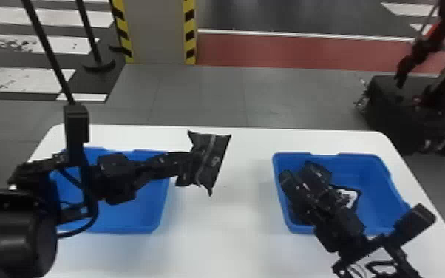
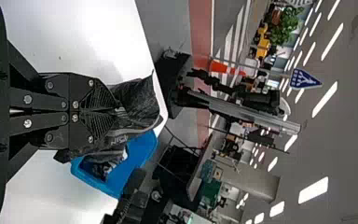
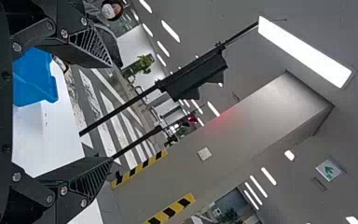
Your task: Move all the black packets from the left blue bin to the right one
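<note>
Grey floor tiles [image 1: 210, 88], a red floor band [image 1: 292, 53] and a pillar [image 1: 155, 33] edged in yellow and black stripes lie beyond the white worktop [image 1: 218, 236], as seen in the head view. Two blue bins stand apart on this worktop: the left blue bin [image 1: 144, 232] and the right blue bin [image 1: 379, 160]. The left arm [image 1: 116, 173] extends across the left bin. Its gripper, the left gripper [image 1: 192, 160], holds a black packet [image 1: 214, 159] over the area between the bins, nearer the left one. In the left wrist view, the fingers of the left gripper [image 2: 114, 111] are narrow, closed together on the packet; its creased dark film spreads beyond and beside them, and a pale strip crosses it. The right gripper [image 1: 303, 175] is positioned over the near-left part of the right bin, hiding some of its contents. Its fingers are wide apart in the right wrist view, with nothing between them. Dark contents lie in the right bin, among them a black packet with a white patch [image 1: 349, 197], just beside the right gripper. How many packets lie there cannot be told. Behind the worktop, at the right, stands a dark machine [image 1: 388, 107].
</note>
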{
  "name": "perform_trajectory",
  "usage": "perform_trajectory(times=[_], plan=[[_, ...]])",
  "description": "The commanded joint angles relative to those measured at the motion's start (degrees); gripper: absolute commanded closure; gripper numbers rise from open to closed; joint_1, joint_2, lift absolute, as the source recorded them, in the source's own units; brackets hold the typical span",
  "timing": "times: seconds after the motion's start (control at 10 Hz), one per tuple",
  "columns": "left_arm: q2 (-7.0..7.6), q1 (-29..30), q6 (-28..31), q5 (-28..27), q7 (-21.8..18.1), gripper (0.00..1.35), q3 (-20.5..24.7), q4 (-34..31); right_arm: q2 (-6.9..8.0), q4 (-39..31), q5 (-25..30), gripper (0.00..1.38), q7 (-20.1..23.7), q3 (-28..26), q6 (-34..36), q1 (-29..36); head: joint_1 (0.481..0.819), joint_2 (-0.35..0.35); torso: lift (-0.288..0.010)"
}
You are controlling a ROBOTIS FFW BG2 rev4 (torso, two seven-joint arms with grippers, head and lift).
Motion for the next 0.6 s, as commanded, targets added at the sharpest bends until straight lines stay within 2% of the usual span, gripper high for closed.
perform_trajectory(times=[0.0,0.5], plan=[[-0.10,-1.0,0.2,1.1,0.0,1.20,-2.3,1.5,-0.04,1.4,0.0,0.34,0.7,0.0,1.3,-2.3,0.695,-0.057,-0.110],[-0.81,-4.6,-1.7,4.1,0.0,1.20,-7.5,7.8,0.05,2.1,-0.8,0.34,2.3,1.7,5.0,-6.9,0.695,-0.105,-0.110]])
